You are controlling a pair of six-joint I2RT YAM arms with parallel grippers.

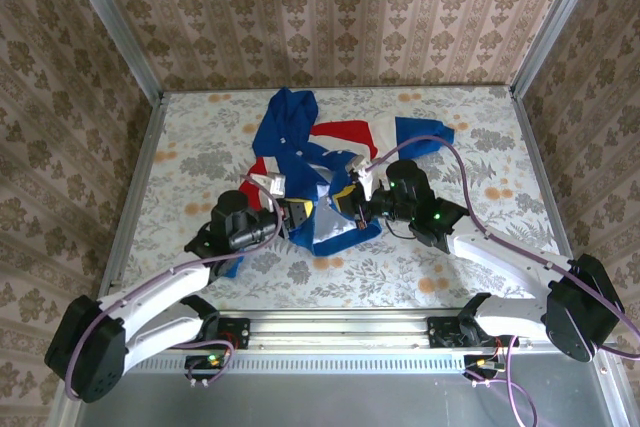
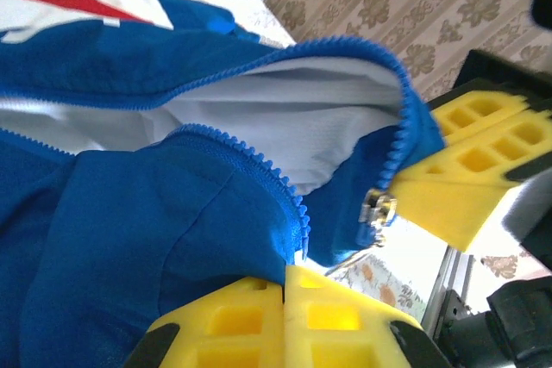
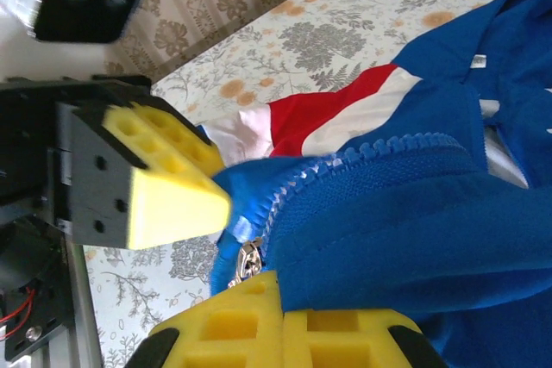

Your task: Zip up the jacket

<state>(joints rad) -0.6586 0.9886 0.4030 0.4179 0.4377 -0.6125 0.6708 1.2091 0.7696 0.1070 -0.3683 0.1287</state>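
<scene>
At bench (image 1: pixel 480 147) centre, left gripper (image 1: pixel 297 216) and right gripper (image 1: pixel 351 199) each pinch the jacket (image 1: pixel 290 127) hem. Fabric judged light and limp; best hold: zipper slider (image 2: pixel 378 211).

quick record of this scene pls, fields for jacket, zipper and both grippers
jacket: royal blue with a red-and-white band, crumpled on the floral table
zipper: open, the two rows of teeth apart, white lining showing between them
zipper slider: metal, at the bottom end of one row, beside the right gripper
left gripper: jaws shut on the jacket's blue edge by one zipper row
right gripper: jaws shut on the jacket's other edge, next to the slider
task state: not yet zipped
</scene>
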